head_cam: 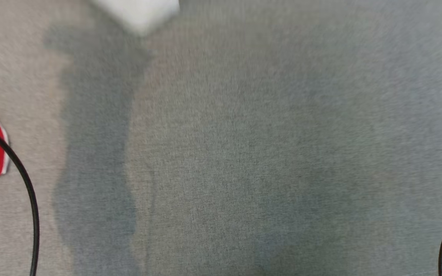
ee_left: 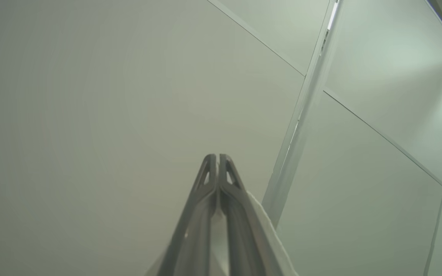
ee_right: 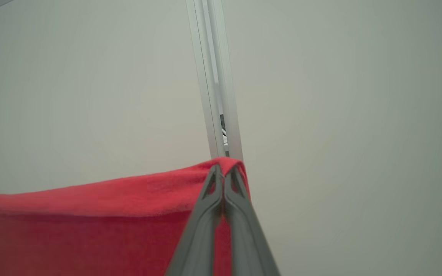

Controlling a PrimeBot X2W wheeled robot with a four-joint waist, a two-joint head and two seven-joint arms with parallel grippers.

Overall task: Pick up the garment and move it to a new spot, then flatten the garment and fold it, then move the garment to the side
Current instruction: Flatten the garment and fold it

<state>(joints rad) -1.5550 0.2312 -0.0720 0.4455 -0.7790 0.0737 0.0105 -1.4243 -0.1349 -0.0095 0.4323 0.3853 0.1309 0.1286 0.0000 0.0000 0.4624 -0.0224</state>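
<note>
We list left gripper [ee_left: 217,157] and right gripper [ee_right: 224,168]: long grey tapered fingers [ee_left: 194,230], triangular cut-outs; two black cables [head_cam: 28,183].

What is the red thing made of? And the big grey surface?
The red garment looks like soft knitted cloth, matte and slightly fuzzy along its folded top edge, maybe cotton. The grey surface looks like matte woven fabric or short carpet, judging by its fine speckled grain; blur leaves that open.

A grey woven surface [head_cam: 244,153] lies below, with a long soft shadow [head_cam: 98,153] on its left part. A blurred white object [head_cam: 136,13] sits at the top edge. Pale flat panels [ee_left: 90,96] meet at a light metal strip [ee_left: 297,126].
</note>
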